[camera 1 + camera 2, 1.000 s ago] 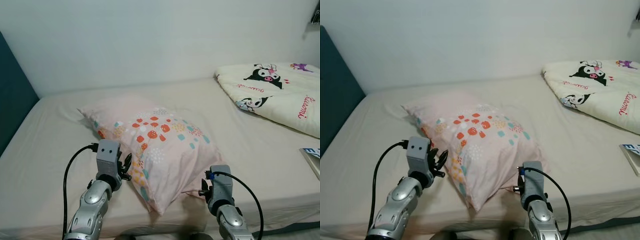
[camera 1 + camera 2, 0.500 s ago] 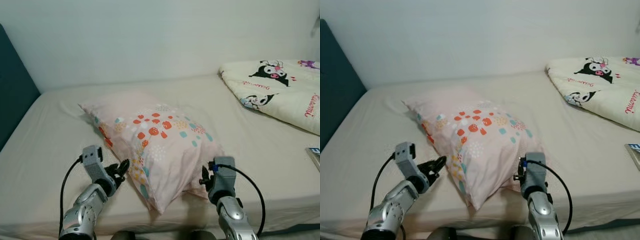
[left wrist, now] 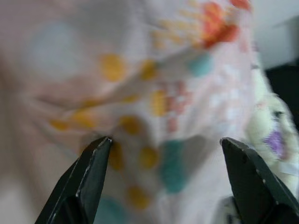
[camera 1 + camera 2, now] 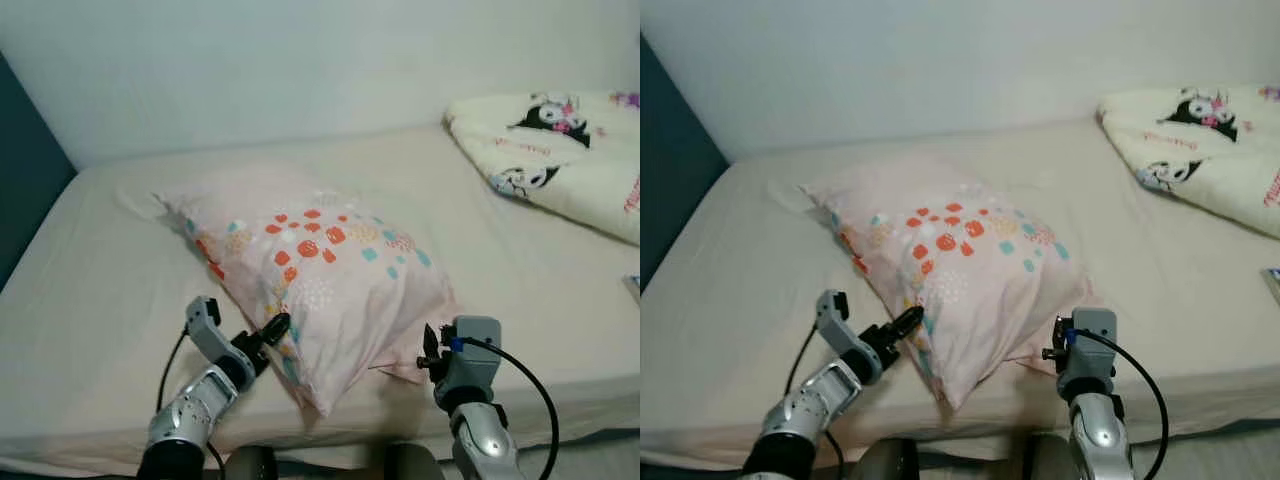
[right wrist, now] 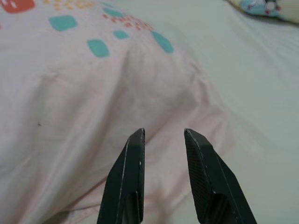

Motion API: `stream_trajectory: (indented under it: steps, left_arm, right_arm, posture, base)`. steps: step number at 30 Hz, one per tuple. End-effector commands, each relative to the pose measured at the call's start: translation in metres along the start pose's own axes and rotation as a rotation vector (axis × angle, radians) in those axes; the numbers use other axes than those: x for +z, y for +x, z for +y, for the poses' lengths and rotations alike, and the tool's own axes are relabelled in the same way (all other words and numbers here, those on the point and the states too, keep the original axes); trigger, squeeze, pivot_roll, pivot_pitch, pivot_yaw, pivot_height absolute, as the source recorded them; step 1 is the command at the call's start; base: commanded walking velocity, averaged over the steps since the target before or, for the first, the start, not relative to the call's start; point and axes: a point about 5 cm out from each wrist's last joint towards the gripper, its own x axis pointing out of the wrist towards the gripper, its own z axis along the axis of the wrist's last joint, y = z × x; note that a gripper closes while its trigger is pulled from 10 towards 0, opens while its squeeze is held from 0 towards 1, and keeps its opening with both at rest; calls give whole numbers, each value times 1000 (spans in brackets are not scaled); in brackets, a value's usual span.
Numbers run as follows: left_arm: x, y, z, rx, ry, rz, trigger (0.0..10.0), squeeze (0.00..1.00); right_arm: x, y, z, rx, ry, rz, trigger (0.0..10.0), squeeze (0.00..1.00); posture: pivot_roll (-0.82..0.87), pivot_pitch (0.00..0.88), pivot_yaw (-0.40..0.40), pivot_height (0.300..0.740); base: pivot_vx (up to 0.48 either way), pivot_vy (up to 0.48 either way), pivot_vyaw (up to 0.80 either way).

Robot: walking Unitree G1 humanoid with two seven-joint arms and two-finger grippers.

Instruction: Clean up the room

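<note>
A pink pillow (image 4: 320,270) with orange, teal and yellow patches lies slantwise in the middle of the beige bed (image 4: 110,300). My left gripper (image 4: 272,328) reaches in from the left and touches the pillow's near left edge. In the left wrist view, the left gripper (image 3: 164,144) is open wide, with the pillow cloth (image 3: 154,93) close against it and between the fingers. My right gripper (image 4: 430,345) sits at the pillow's near right corner. In the right wrist view, the right gripper (image 5: 163,135) stands open by a narrow gap just short of the pillow (image 5: 93,102).
A folded cream blanket (image 4: 560,150) with cartoon prints lies at the back right of the bed. A dark teal headboard (image 4: 25,200) stands on the left and a white wall (image 4: 300,70) behind. The mattress's front edge (image 4: 330,440) is close below my arms.
My left arm has dropped lower and swung its gripper rightward against the pillow's edge. The right gripper stays by the pillow's near right corner. The camera has tilted and shifted a little.
</note>
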Motion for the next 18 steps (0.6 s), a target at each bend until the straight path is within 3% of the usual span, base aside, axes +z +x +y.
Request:
stream_trajectory:
  steps: [1, 6, 9, 11, 14, 15, 16, 17, 18]
  left_arm:
    - [-5, 7, -10, -64, -22, 25, 10000, 1000]
    - [-21, 29, -33, -128, 6, 77, 10000, 1000]
    - [-23, 31, -36, -132, 7, 83, 10000, 1000]
    - [-32, 38, -48, -169, 7, 116, 10000, 1000]
    - [-44, 44, -60, -202, 71, 181, 10000, 1000]
    - [-53, 45, -63, -202, 186, 232, 10000, 525]
    - [-59, 46, -64, -205, 268, 265, 10000, 525]
    - [-59, 46, -64, -205, 268, 265, 10000, 525]
    - [-64, 46, -62, -167, 356, 286, 10000, 0]
  right_arm:
    - [5, -4, 2, -2, 17, -30, 10000, 0]
    - [7, -10, 2, -17, 15, -37, 10000, 0]
    - [7, -10, 2, -18, 15, -37, 10000, 0]
    - [8, -12, 2, -23, 15, -33, 10000, 0]
    - [7, -14, 1, -28, 14, -27, 10000, 0]
    - [6, -14, 1, -29, 13, -23, 10000, 0]
    - [6, -15, 1, -30, 12, -20, 10000, 0]
    - [6, -15, 1, -30, 12, -20, 10000, 0]
    - [6, -15, 1, -32, 11, -18, 10000, 0]
  posture:
    - [-24, 209, 99, 617]
    - [-37, 232, 126, 617]
    - [-37, 232, 126, 617]
    - [-42, 237, 136, 617]
    - [-40, 241, 145, 617]
    - [-39, 241, 147, 617]
    - [-39, 241, 146, 617]
    - [-39, 241, 146, 617]
    - [-38, 238, 147, 617]
  base:
    - [0, 0, 0]
    - [0, 0, 0]
    - [0, 0, 0]
    - [0, 0, 0]
    - [0, 0, 0]
    - [0, 0, 0]
    - [0, 0, 0]
    - [0, 0, 0]
    - [0, 0, 0]
